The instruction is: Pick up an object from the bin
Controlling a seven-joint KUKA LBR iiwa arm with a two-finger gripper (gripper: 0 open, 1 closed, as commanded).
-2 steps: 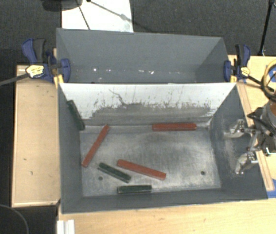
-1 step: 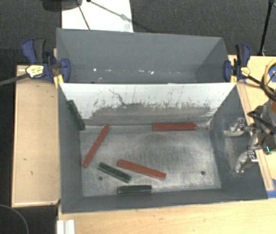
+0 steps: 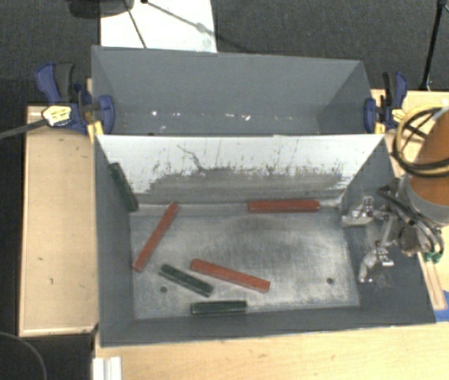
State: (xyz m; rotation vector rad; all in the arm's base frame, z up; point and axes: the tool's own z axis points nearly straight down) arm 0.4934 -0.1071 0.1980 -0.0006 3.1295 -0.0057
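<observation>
Camera view: end effector (image 3: 369,266) hangs at the right wall of the bin (image 3: 232,77), with nothing visibly in it. I can't tell if it's released or clenched. The nearest piece is a red bar (image 3: 283,206) at the back of the floor. Front-centre red bar (image 3: 230,275), left red bar (image 3: 155,237) and dark green bars (image 3: 186,280) lie well apart from it.

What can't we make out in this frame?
Camera view:
1. Bin floor under the hand, by the right wall: hidden by the hand itself.
2. Arm above the wrist: cut off by the right edge.
3. Dark stick at the left wall: too small to tell whether it leans or lies flat.
</observation>
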